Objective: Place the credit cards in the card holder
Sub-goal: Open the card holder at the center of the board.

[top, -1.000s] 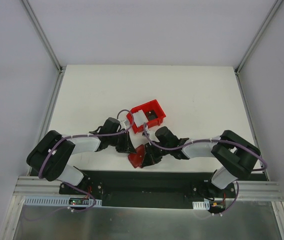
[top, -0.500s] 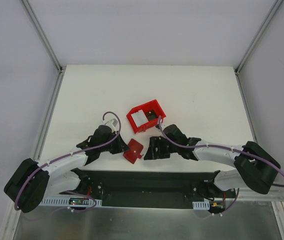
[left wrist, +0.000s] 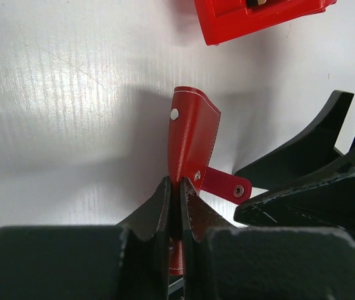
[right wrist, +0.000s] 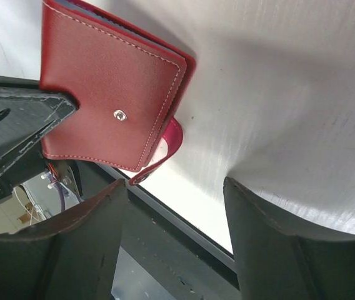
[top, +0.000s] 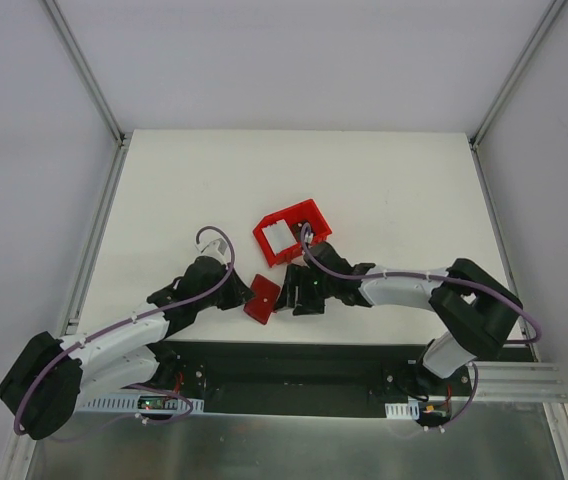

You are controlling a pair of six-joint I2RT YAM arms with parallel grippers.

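Card holder (left wrist: 193,140) folded shut with snap tab hanging loose, left gripper (left wrist: 175,185) clamped on its edge, right gripper (right wrist: 175,187) spread wide just beside it, red bin (top: 294,215) near.

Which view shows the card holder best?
Right wrist: the card holder is large and face-on, snap visible. Left wrist shows it edge-on, pinched by the left fingers; top external shows only a small red patch.

The card holder's (left wrist: 193,137) lower edge is hidden between the left gripper's (left wrist: 175,185) fingers; above it, the red bin (left wrist: 259,15) is cut off by the view's top edge.
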